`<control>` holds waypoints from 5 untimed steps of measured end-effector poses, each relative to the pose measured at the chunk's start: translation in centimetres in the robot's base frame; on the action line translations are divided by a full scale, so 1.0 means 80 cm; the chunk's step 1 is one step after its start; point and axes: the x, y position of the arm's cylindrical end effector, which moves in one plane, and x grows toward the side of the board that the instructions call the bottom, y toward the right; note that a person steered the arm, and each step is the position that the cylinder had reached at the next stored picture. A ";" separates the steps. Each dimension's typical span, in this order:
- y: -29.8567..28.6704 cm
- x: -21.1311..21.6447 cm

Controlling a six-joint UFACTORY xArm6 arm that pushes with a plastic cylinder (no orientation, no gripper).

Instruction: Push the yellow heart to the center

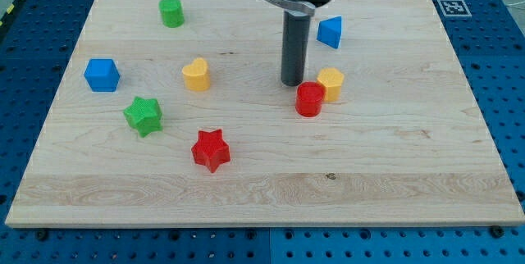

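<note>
Wooden table [394, 174], pale and wide, lying on a blue perforated base [500, 59]. Free wood along the view's bottom edge and on the view's right side. Yellow heart [196, 75] left of the middle, well away from every edge, with open room around it. Near it: blue cube [102, 75] toward the left edge, green star [143, 116] below, red star [211, 150] lower still, green cylinder [171, 11] near the top edge. No pincer on this arm (only a straight dark rod [294, 47]), so nothing opened, nothing held. My tip [293, 83] on the table, just beside the red cylinder [310, 99] and close to the yellow block [330, 84] (shape unclear), well apart from the heart. Rod upright, coming down from the view's top; blue triangular block [330, 32] to its right.
</note>
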 end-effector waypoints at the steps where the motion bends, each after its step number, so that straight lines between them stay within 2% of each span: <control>1: 0.078 0.011; 2: 0.160 0.020; 3: 0.162 0.020; 5: -0.031 -0.060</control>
